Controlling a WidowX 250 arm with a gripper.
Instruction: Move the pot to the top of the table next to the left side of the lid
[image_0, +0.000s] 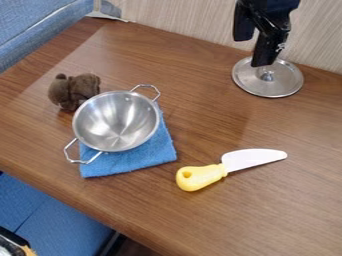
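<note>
A: Where's the metal pot (115, 122) at?
B: Sitting on the blue cloth (137, 161), right by the brown plush toy (81, 89), well apart from the lid (284, 82) and off to its left in the camera view. Yellow-handled toy knife (202, 177) is lower right of it.
A: And the gripper (254, 52)?
B: Hanging around the lid tbh, fingers apart.

Black robot arm (272, 6) at the upper right, black hand (253, 52) hanging downward, two fingers apart
</note>
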